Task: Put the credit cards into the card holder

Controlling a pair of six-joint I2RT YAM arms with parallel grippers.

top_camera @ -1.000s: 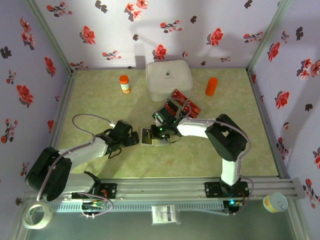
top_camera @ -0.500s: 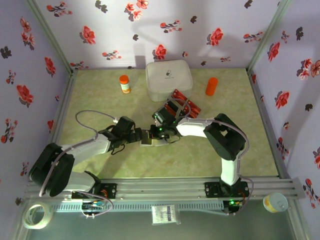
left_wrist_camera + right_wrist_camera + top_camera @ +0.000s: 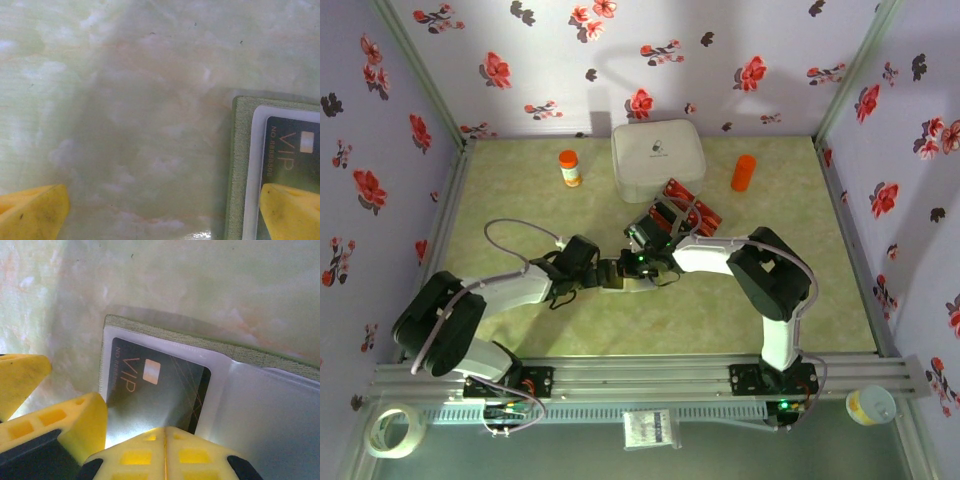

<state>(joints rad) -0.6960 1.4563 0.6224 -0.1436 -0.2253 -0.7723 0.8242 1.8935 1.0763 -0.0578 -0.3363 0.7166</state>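
One dark card point(image 3: 160, 385): grey-black, "VIP" + gold chip, lying in the clear pocket of the open holder; how deep it's seated, can't tell. Also vis in left wrist view point(image 3: 295, 160).
card holder point(image 3: 270, 415): olive-green outside, pale grey inside, opened flat on the tabletop point(image 3: 125, 100). Pos = front-centre, btwn the 2 arms. Green border vis in left wrist view point(image 3: 237, 170). In top view both wrists mostly cover it.
other cards point(image 3: 682, 205): red + dark, small pile behind the holder, btwn it and the white box, just beside the right arm's forearm.
right fingers point(image 3: 165, 452): pressed together, nothing vis btwn them. Tips sit over the pocket at the card's near edge; contact w/ it, can't tell.
left fingers point(image 3: 606, 275): spread wide, holding nothing, at the holder's left edge. One tip point(image 3: 290, 210) is over the card's end, the other tip point(image 3: 32, 210) over bare tabletop, well apart from the holder.
white box point(image 3: 658, 158): rounded, back-centre.
orange bottle point(image 3: 569, 168): white label, left of the box.
orange cylinder point(image 3: 744, 172): right of the box.
tape roll point(image 3: 395, 432): front-left, outside the rail.
white tub point(image 3: 871, 405): front-right, outside the rail.
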